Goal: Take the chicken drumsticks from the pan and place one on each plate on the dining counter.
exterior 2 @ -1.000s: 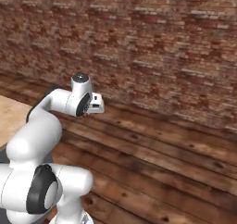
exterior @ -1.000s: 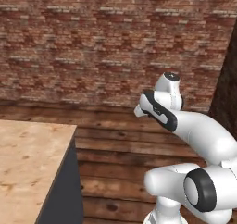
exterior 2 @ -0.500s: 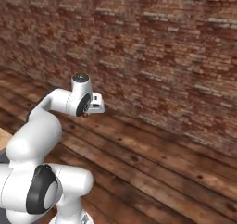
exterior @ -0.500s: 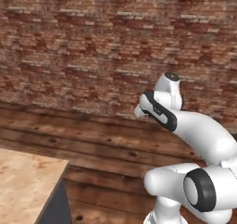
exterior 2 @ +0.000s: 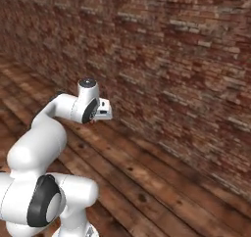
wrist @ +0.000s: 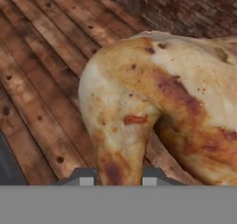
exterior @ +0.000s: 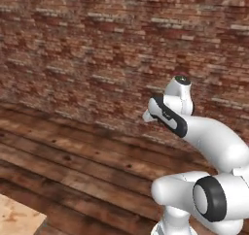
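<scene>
Seen from the left base camera, the white arm folds up from the lower right, its wrist raised in front of a red brick wall (exterior: 87,49) and above a dark wooden plank floor (exterior: 73,166); a pale wood-grain corner of the bench (exterior: 17,219) pokes in at the bottom left edge. From the right base camera, the arm rises from the lower left, its hand level and turned toward the brick wall, with the plank floor running along the wall's foot; the fingers are too small here to tell how they stand. In the hand camera, a golden-brown chicken drumstick (wrist: 152,102) looms close, its narrow end running down between the two dark fingertips of the claw (wrist: 114,177), which pinches it from either side, with the plank floor and the base of the brick wall behind.
</scene>
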Motion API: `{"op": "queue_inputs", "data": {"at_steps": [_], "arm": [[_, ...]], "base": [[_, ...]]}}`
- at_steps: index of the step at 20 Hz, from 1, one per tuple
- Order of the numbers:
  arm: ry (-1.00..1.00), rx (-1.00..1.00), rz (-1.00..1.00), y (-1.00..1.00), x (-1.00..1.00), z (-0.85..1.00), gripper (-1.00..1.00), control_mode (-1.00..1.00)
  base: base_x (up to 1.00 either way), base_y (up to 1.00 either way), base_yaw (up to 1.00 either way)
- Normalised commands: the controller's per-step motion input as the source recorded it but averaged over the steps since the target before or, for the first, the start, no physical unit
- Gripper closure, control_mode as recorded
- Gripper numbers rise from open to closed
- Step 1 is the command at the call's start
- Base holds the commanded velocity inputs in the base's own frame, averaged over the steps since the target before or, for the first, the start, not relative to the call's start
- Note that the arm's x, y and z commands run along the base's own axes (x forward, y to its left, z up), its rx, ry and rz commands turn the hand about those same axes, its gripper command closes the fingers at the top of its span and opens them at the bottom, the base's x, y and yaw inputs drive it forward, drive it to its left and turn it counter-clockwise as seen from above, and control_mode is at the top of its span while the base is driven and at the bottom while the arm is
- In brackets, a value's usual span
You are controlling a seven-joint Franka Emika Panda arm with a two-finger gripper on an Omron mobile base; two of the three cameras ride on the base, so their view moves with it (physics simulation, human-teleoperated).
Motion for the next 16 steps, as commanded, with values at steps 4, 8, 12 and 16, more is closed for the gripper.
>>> {"op": "queue_inputs", "data": {"at_steps": [4, 8, 12, 16], "arm": [[0.0, 0.0, 0.0, 0.0, 0.0, 0.0, 1.0, 1.0], [0.0, 0.0, 0.0, 0.0, 0.0, 0.0, 1.0, 1.0], [0.0, 0.0, 0.0, 0.0, 0.0, 0.0, 1.0, 1.0], [0.0, 0.0, 0.0, 0.0, 0.0, 0.0, 1.0, 1.0]], "base": [[0.98, -0.19, 0.45], [0.93, -0.11, 0.56], [0.89, -0.09, 0.63], [0.92, -0.11, 0.57]]}}
